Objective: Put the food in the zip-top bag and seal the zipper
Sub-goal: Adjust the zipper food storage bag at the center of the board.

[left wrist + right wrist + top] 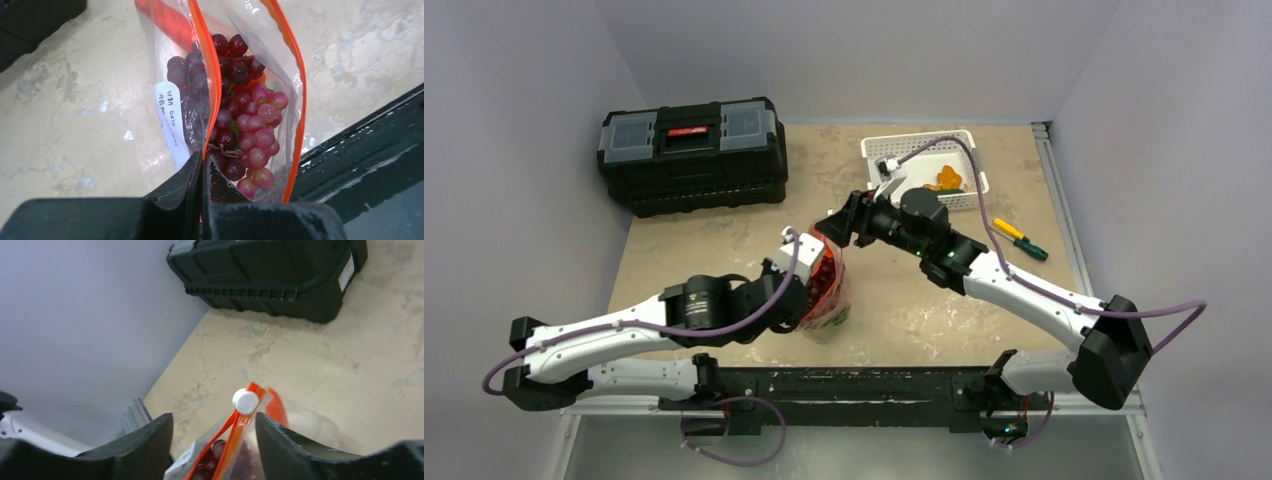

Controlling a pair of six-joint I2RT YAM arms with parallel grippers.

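Left gripper [202, 162] tight on zip-top bag [170, 107] rim — right gripper [212, 422] wide around slider [245, 401]

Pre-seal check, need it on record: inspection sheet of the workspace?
Surface: table beige, stained.
Job's things: bag held up, mouth open, grapes inside; slider at one end of the zipper; orange food in basket.
Clutter: toolbox, two screwdrivers.
Grippers: left gripper shut on bag's rim; right gripper open, straddling slider.
Cables: purple cables along both arms, one arcs over basket.
Surroundings: grey walls.
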